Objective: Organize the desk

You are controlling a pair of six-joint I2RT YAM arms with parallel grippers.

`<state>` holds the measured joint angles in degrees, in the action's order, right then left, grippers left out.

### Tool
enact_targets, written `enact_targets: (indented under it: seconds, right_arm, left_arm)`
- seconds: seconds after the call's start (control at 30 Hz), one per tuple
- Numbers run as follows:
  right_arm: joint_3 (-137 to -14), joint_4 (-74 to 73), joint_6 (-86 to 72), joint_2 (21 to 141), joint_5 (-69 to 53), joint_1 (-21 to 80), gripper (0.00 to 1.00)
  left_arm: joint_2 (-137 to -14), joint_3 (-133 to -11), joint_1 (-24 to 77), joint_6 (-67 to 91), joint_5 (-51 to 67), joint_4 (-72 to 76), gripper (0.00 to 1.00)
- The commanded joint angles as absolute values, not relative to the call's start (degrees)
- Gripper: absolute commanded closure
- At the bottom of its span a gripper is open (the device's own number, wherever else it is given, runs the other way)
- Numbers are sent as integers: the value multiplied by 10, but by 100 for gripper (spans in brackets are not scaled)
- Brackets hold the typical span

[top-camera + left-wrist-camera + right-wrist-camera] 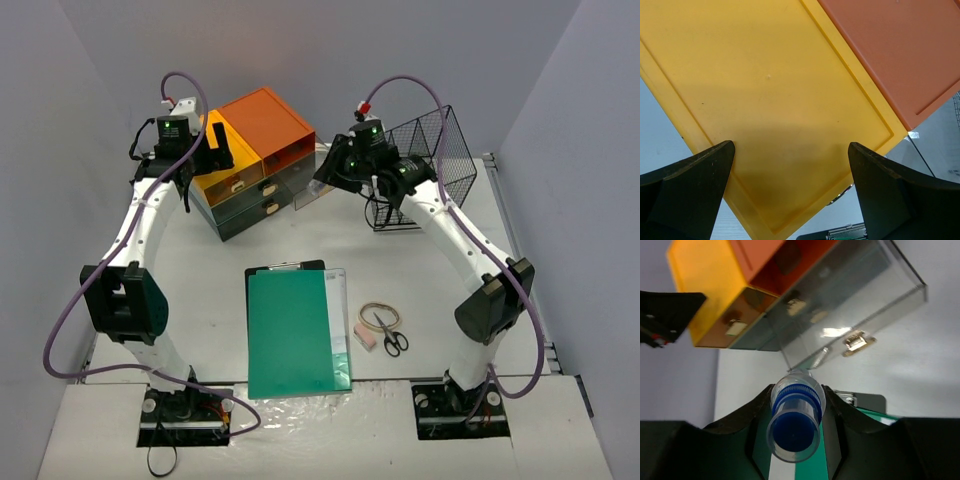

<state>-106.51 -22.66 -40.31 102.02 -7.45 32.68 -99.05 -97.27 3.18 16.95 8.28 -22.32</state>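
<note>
The white desk point(420, 270) carries a drawer unit point(250, 150) with a yellow and an orange top at the back. My right gripper point(796, 410) is shut on a clear tube with a blue ribbed cap point(794, 427), held just in front of a pulled-out clear drawer point(855, 305). From the top view this gripper point(325, 185) hovers at the drawer unit's right side. My left gripper point(790, 150) is open and holds nothing, hanging over the yellow top point(775, 85) next to the orange top point(900, 45). In the top view the left gripper point(215, 150) sits above the unit's left part.
A clipboard with a green folder point(295, 330) lies at the front centre. Beside it lie a roll of tape, a pink eraser point(365, 338) and black scissors point(390, 335). A black wire basket point(430, 160) stands at the back right, close behind the right arm.
</note>
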Motion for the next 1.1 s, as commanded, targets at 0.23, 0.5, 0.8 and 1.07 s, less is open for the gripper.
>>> enact_targets:
  seconds: [0.23,0.5,0.8,1.07]
  right_arm:
    - [-1140,-11,-488,1091,-317,301,100]
    - [-1102,-11,-466,1111,-271,291,100]
    - [-1083,-21,-437,1130,-222,286,100]
    - [-1087,-30,-426,1154,-211,284,100]
  left_arm:
    - [-1002,-976,17,175,62,-281,3]
    - [-997,-972,16,171,59,-283,3]
    - [-998,-974,16,169,60,-284,3]
    - [-1001,-976,16,169,60,-285,3]
